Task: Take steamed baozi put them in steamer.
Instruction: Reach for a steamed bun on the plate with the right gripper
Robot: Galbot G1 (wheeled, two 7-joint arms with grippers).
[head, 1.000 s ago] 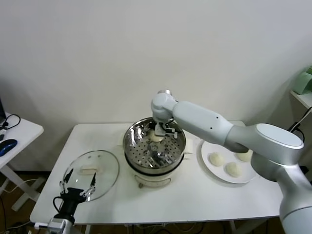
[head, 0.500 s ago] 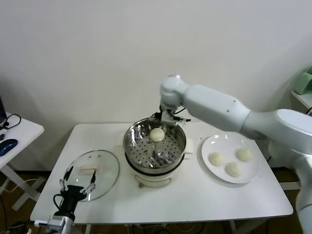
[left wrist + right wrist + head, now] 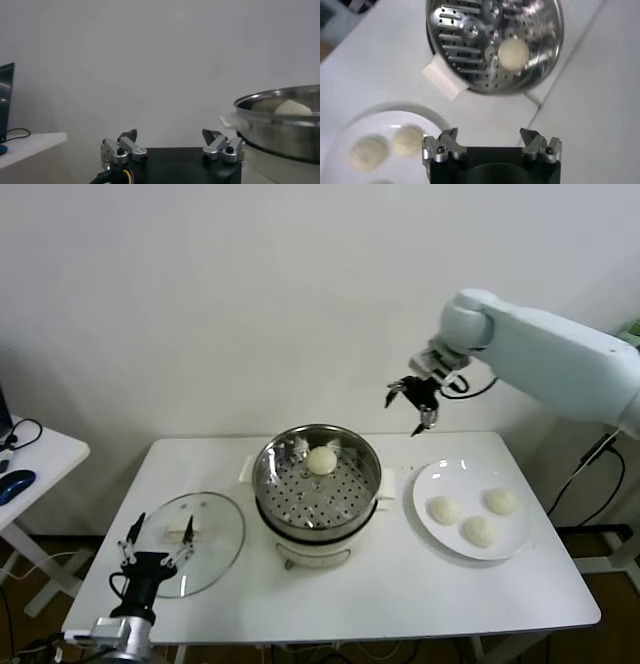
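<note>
Steamer: I see a round, shiny steel basket with a perforated floor on a white base, mid-table.
Inside it: one smooth cream baozi near the far wall.
Plate: white, round, right of the steamer; I count three baozi on it.
Right gripper: fingers spread, empty, raised between steamer and plate.
Left gripper: fingers apart, empty, at the near left edge by the glass lid.

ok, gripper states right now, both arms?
Left gripper: open, empty, parked by the glass lid.
Right gripper: open, empty, raised above the table.
</note>
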